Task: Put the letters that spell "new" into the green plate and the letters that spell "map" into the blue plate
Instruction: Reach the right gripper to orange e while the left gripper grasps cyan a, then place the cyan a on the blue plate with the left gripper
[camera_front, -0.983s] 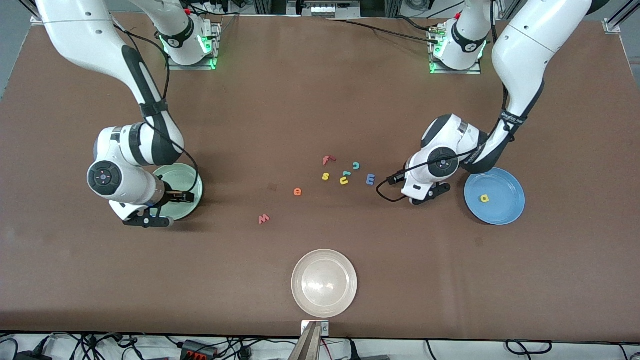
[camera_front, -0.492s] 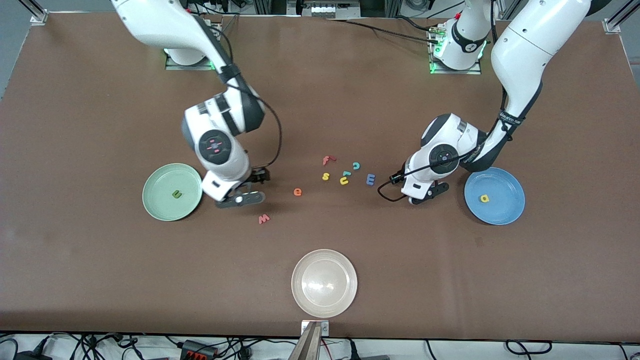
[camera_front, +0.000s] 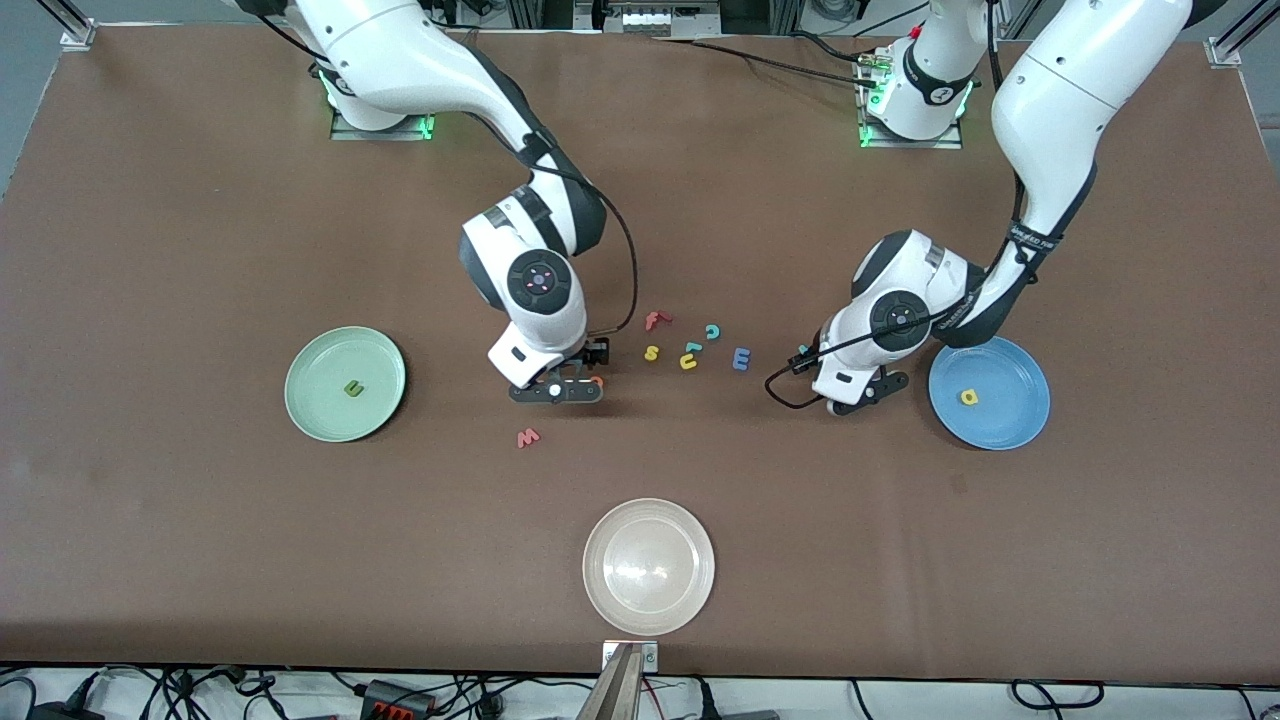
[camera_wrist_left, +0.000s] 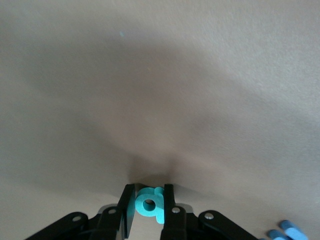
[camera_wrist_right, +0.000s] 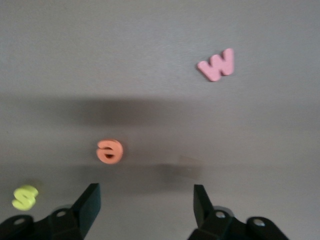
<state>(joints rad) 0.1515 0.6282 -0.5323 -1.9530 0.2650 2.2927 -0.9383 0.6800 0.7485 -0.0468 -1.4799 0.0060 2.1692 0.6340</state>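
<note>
Two grippers work at once; the left gripper (camera_wrist_left: 149, 212) is clamped on the teal p (camera_wrist_left: 150, 204) beside the blue plate (camera_front: 1010, 420), which has the a (camera_front: 968, 397); the right gripper (camera_wrist_right: 145, 202) hangs spread over the e (camera_wrist_right: 110, 151), likely its next pick; the n (camera_front: 353, 388) lies in the green plate (camera_front: 315, 400); the w (camera_front: 528, 437) and m (camera_front: 741, 358) wait on the table (camera_front: 200, 550).

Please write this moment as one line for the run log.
left gripper: shut on teal p | right gripper: open over orange e | green plate: n | blue plate: a
</note>
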